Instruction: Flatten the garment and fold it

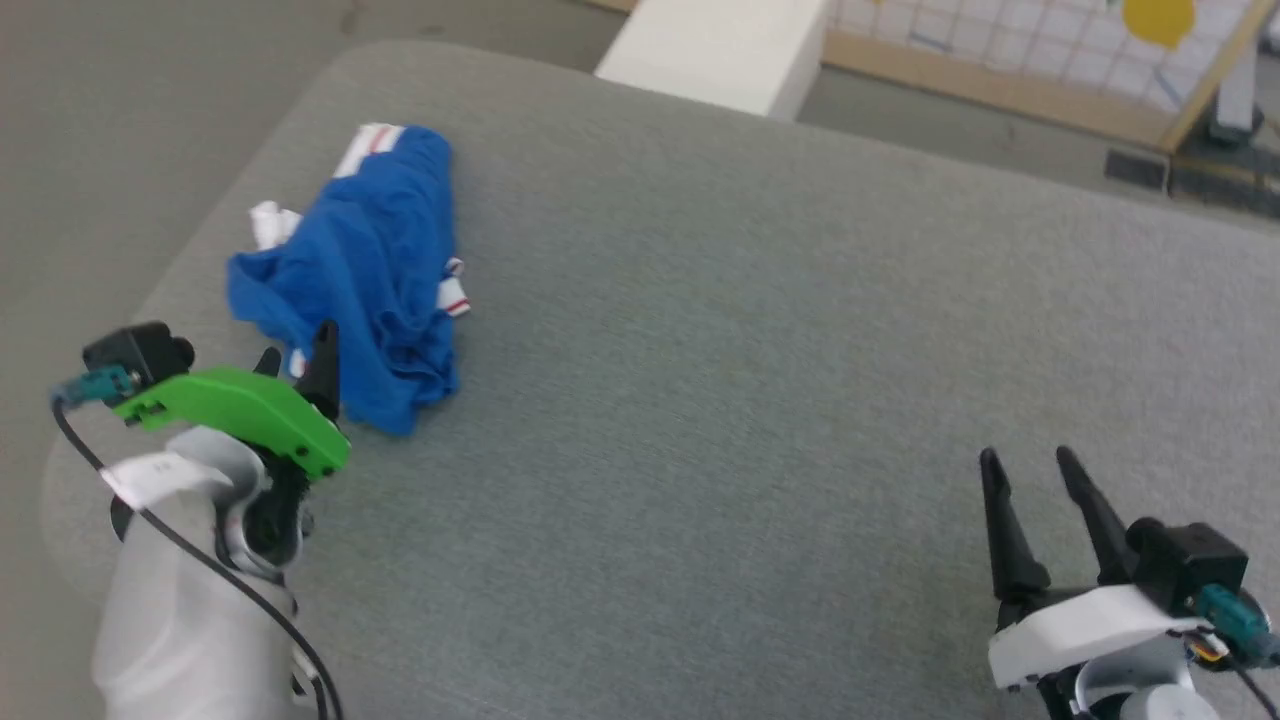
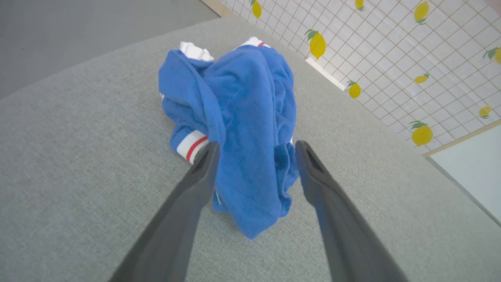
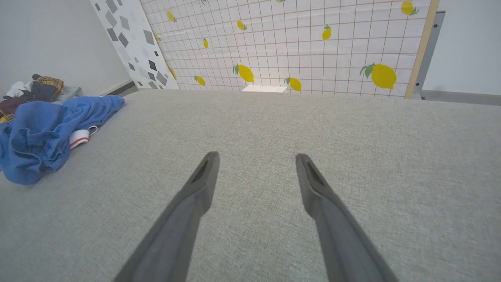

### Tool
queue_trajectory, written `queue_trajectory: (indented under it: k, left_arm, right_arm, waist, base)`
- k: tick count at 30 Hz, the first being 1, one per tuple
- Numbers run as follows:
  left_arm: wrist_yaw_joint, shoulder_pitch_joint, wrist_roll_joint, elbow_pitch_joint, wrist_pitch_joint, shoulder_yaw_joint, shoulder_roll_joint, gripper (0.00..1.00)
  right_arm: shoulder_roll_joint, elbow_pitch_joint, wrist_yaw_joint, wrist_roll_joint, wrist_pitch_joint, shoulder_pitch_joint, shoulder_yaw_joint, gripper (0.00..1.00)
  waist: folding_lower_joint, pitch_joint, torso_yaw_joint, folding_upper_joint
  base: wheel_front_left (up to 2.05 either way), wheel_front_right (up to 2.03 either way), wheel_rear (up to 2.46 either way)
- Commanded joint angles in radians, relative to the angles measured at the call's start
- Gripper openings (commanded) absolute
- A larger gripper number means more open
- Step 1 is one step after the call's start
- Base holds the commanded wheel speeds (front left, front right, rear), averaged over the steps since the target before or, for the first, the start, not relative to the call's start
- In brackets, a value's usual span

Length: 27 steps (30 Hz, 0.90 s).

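Royal-blue soft-fabric T-shirt (image 1: 370, 270) with white, red-striped trim, crumpled in a heap near the far left corner of the grey woven-fabric surface (image 1: 750, 350). Left jaws wide open, dark fingers (image 2: 188, 196) straddling the heap's near fold, nothing clamped; contact with the cloth unclear. Right jaws open above bare surface, well apart from the heap, holding nothing. Added by the right wrist view: a mixed pile of dark and plaid clothes (image 3: 39, 88) beyond the shirt. Added by the head view: a white rectangular block (image 1: 720, 45) past the far edge.
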Motion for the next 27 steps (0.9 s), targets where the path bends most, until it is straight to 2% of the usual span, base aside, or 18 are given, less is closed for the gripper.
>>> queue_trajectory:
  k: [1,7,13,16,17,18,21,27]
  left_arm:
    - [0.010,-0.035,-0.016,0.024,0.029,0.008,0.017,1.00]
    - [0.016,-0.110,-0.053,0.126,0.156,0.007,0.048,1.00]
    - [0.048,-0.135,-0.002,0.200,0.188,-0.035,0.077,1.00]
    - [0.071,-0.136,0.009,0.243,0.195,-0.045,0.073,1.00]
    - [0.076,-0.136,0.012,0.253,0.190,-0.046,0.074,0.35]
    - [0.080,-0.138,0.012,0.260,0.180,-0.044,0.073,0.00]
    - [0.091,-0.145,0.013,0.271,0.122,-0.033,0.074,0.00]
    - [0.046,-0.183,0.014,0.239,-0.024,-0.022,0.095,0.00]
  right_arm:
    - [0.000,-0.015,-0.002,-0.011,0.006,-0.019,-0.003,1.00]
    - [0.000,-0.052,-0.002,-0.028,0.025,-0.028,-0.021,1.00]
    - [0.000,-0.078,-0.002,-0.038,0.036,-0.037,-0.025,1.00]
    - [0.000,-0.082,-0.002,-0.040,0.041,-0.042,-0.025,1.00]
    - [0.000,-0.083,-0.002,-0.040,0.042,-0.043,-0.024,1.00]
    - [0.000,-0.084,-0.002,-0.039,0.043,-0.043,-0.022,1.00]
    - [0.000,-0.077,-0.002,-0.033,0.041,-0.044,-0.015,1.00]
    - [0.000,-0.044,-0.002,-0.014,0.026,-0.034,0.005,1.00]
  waist:
    - [-0.0001,0.087,-0.082,0.0000]
    - [-0.0001,0.144,-0.122,0.0000]
    - [-0.0001,0.174,-0.136,0.0000]
    - [-0.0001,0.179,-0.136,0.0000]
    - [-0.0001,0.179,-0.135,0.0000]
    - [-0.0001,0.178,-0.134,0.0000]
    - [-0.0001,0.167,-0.128,0.0000]
    - [-0.0001,0.111,-0.113,0.0000]
  base:
    - [0.00,0.00,0.00]
    - [0.00,0.00,0.00]
    - [0.00,0.00,0.00]
    - [0.00,0.00,0.00]
    - [0.00,0.00,0.00]
    - [0.00,0.00,0.00]
    - [0.00,0.00,0.00]
    - [0.00,0.00,0.00]
